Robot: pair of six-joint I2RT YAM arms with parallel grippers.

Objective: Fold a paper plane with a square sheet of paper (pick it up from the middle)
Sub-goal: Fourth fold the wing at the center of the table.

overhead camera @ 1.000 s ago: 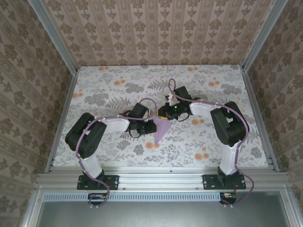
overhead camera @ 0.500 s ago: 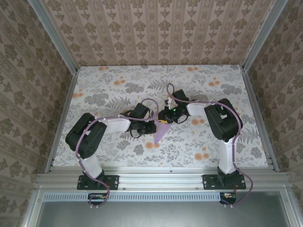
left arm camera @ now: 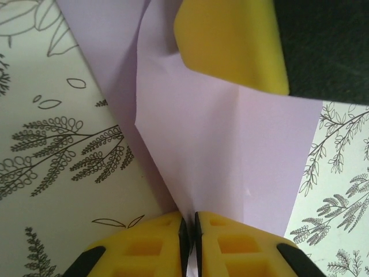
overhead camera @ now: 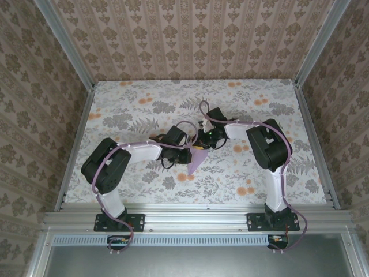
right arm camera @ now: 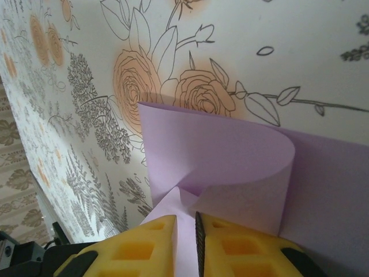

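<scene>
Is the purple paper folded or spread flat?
Folded: the paper tapers to a point, with one layer curled over and a crease showing.

The table (overhead camera: 132,109) is covered with a pale print of grey leaves and orange flowers. Its left, far and right edges are enclosed by walls (overhead camera: 196,40) papered in brown damask stripes. Aluminium rails (overhead camera: 196,218) are set along the near edge, and slanted posts (overhead camera: 66,43) are seen at the far corners.
</scene>
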